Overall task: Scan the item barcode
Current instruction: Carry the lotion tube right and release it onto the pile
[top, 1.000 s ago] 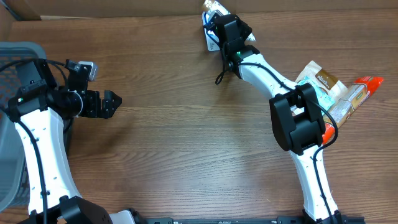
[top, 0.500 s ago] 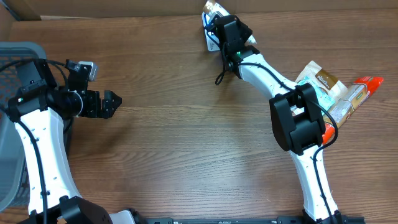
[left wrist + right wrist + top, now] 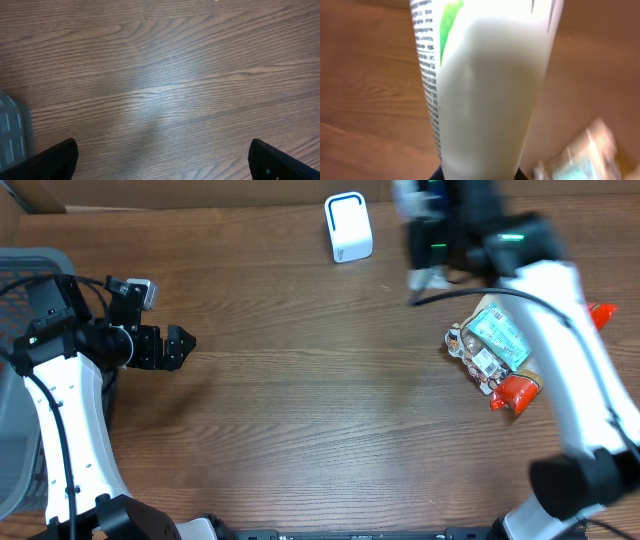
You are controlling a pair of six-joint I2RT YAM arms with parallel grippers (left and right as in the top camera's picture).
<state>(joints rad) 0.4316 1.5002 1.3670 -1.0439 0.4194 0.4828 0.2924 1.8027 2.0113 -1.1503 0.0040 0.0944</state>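
A white tube [image 3: 485, 100] with a green patch and a column of fine black print hangs above the counter [image 3: 300, 410] near its far edge, clenched in the jaws of the right gripper [image 3: 425, 220], which shows only as a blur from overhead. The small white scanner [image 3: 348, 227], outlined in blue, stands just beside it on the far edge, toward the left.

The tube is gripped at one end and looks smooth, so a fast swing could let it twist or slip. Its barcode is not in view, and it may well face away from the scanner and read nothing. A low pass could also knock the scanner over.

The print on the tube is too soft to read and no brand can be made out. A heap of packets [image 3: 495, 350] lies near the right edge, one with a red cap [image 3: 512, 392], their labels equally illegible.

At the left edge the left gripper [image 3: 178, 345] hovers with jaws spread wide and empty, beside a grey basket [image 3: 20, 265].
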